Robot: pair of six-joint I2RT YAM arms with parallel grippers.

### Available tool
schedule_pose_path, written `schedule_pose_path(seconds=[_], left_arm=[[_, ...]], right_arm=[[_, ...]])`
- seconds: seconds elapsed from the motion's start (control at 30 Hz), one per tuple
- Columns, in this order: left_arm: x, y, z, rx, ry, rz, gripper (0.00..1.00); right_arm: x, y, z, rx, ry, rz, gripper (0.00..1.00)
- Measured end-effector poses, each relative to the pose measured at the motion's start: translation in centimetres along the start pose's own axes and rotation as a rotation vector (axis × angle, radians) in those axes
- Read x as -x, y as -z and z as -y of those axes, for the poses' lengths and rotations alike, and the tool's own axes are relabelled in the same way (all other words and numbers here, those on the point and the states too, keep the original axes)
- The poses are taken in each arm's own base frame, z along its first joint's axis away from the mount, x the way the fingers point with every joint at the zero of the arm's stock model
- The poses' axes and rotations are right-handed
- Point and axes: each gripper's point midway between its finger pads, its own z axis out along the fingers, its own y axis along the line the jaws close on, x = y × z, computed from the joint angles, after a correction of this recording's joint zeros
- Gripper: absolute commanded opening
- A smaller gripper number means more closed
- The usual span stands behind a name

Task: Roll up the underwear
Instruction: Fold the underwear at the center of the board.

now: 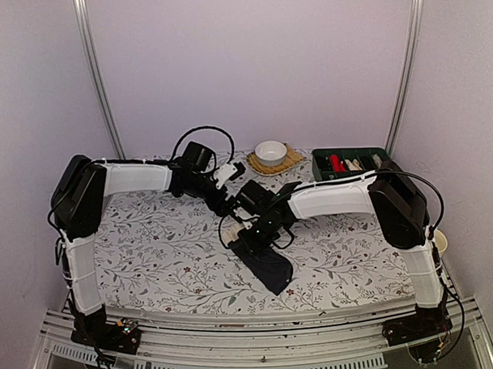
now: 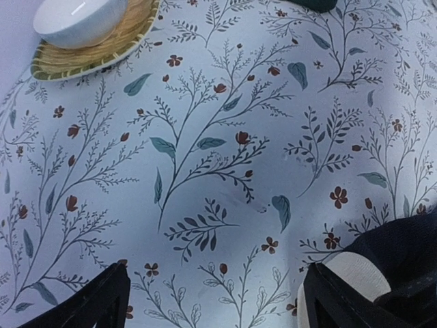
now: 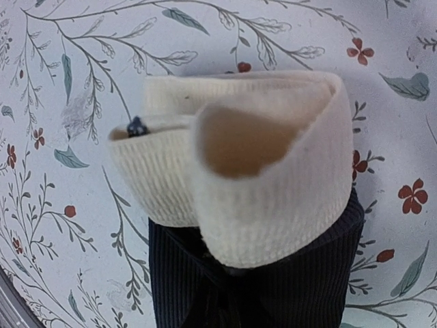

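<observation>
The underwear [image 1: 265,263] lies near the middle of the tabletop [image 1: 168,252]. Its long axis slants from the centre down toward the near edge and a little right, and the free dark end is the part nearest you. Its cream waistband [image 3: 273,171] is at the far end, curled over on itself in a loose loop above the ribbed black cloth. Your right gripper [image 1: 253,231] sits on that end, closed, and seems to pinch the dark cloth just behind the band. Your left gripper [image 2: 215,287] hangs just beyond, toward the far edge, with jaws spread wide and holding nothing. The band shows beside its right finger. The roll should run along the slant, and the right arm is the nearer. The white bowl [image 2: 78,17] stands well apart by the far edge.
</observation>
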Motion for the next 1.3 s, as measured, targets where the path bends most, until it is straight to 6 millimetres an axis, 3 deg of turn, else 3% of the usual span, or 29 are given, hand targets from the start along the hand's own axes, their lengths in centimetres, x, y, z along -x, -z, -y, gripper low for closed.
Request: schedule_pose_path(seconds=[0.17,0.43,0.77,1.3], left_arm=[[-0.4,-0.7,0.9,-0.044,0.016,-0.023,0.90],[-0.7,-0.7,1.1,-0.053,0.025,-0.039,0.90],[-0.9,-0.5,1.5,-0.093,0.028,-0.036,0.91],[-0.5,-0.3,2.5,-0.153,0.027,-0.018,0.92]], right_arm=[[-0.2,0.0,0.0,-0.006,0.009,-0.007,0.09],[-0.3,0.1,-0.3,-0.004,0.011,-0.008,0.28],[-0.4,0.2,-0.9,-0.001,0.029,-0.007,0.35],[-0.7,0.7,-0.8,-0.038,0.067,0.000,0.36]])
